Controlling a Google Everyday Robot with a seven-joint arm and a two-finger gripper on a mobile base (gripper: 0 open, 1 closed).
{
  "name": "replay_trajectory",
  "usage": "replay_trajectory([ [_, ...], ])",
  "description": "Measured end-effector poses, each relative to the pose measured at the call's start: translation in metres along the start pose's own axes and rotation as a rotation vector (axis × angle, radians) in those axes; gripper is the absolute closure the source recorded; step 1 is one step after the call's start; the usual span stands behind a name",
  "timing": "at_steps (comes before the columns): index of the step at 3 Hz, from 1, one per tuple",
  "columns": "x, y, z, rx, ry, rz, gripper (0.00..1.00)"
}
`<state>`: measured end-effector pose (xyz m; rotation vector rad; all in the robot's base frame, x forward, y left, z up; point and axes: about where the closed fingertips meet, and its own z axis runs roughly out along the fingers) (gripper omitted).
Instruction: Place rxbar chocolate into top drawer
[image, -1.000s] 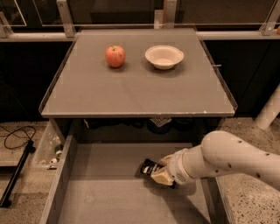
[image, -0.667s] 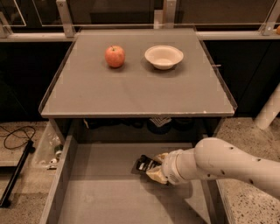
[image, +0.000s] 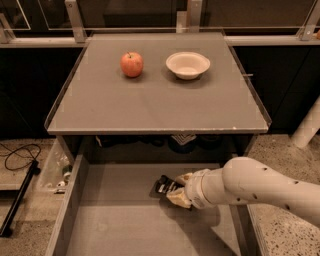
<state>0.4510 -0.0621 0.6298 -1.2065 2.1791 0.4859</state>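
Note:
The top drawer (image: 115, 220) is pulled open below the table, wide and grey with low side walls. My gripper (image: 176, 190) reaches into it from the right on a white arm and is opening at the rxbar chocolate (image: 164, 186), a small black bar with white lettering. The bar sits low over the drawer bottom, near the middle and towards the back. I cannot tell whether the bar touches the bottom.
A red apple (image: 131, 64) and a white bowl (image: 187, 65) stand on the grey table (image: 150, 105) above the drawer. A black cable (image: 17, 155) and a dark pole lie on the floor at the left. A white post (image: 307, 125) stands at the right.
My gripper has hardly moved and has begun to open at the bar inside the drawer. The apple and bowl have not moved.

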Motion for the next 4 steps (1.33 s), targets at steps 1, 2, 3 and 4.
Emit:
replay_trajectory([
  [1,0.0000,0.0000,0.0000,0.000,0.000,0.000,0.34],
  [2,0.0000,0.0000,0.0000,0.000,0.000,0.000,0.11],
  [3,0.0000,0.0001,0.0000,0.000,0.000,0.000,0.00],
  [4,0.0000,0.0001,0.0000,0.000,0.000,0.000,0.00],
])
